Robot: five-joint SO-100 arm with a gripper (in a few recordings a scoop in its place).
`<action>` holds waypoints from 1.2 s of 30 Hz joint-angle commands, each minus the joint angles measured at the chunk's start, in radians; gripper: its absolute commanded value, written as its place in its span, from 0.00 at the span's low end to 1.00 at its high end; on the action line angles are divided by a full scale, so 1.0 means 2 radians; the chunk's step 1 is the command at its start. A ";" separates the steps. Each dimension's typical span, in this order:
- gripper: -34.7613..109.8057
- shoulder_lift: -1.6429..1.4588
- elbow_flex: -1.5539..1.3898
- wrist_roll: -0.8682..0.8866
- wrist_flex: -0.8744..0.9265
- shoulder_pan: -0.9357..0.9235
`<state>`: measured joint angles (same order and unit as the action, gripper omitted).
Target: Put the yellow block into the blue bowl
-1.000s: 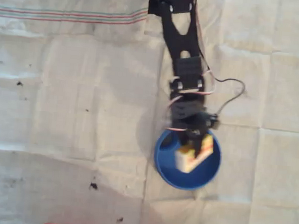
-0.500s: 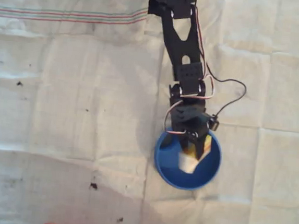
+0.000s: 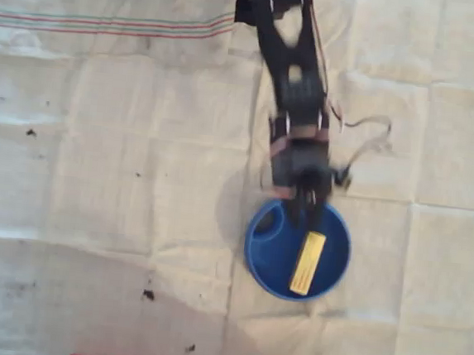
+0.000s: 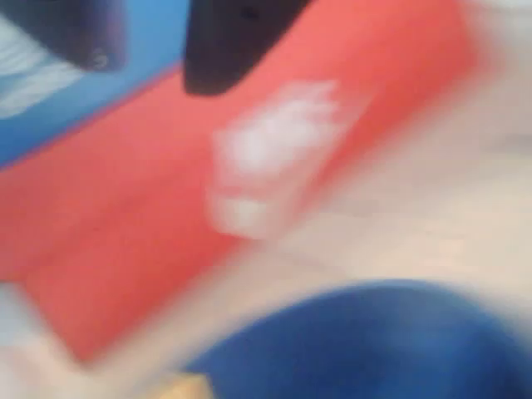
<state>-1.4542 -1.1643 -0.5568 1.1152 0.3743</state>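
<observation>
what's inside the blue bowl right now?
The yellow block lies flat inside the blue bowl. The gripper overhangs the bowl's upper rim, hiding a small part of the inside beneath it.

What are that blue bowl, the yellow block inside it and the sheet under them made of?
The blue bowl looks like plastic: even bright colour, smooth rim. The yellow block has flat faces and a matte pale finish; wood or plastic, I cannot tell which. The white sheet seems to be cloth: fold creases, woven coloured stripes near the top.
</observation>
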 commanded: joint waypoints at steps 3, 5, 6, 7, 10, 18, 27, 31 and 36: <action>0.24 -0.146 0.024 0.109 0.160 -0.015; 0.24 -0.180 0.024 0.136 0.206 -0.016; 0.24 -0.198 0.024 0.146 0.227 -0.015; 0.24 -0.215 0.024 0.157 0.245 -0.012; 0.24 -0.262 0.018 0.194 0.279 -0.012; 0.24 -0.418 -0.129 0.249 0.292 -0.012; 0.24 -0.668 -0.444 0.251 0.137 -0.016; 0.24 -0.724 -0.561 0.257 0.086 -0.016; 0.24 -0.728 -0.630 0.258 0.064 -0.016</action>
<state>-2.8916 -2.4022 -0.0537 1.2885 0.3497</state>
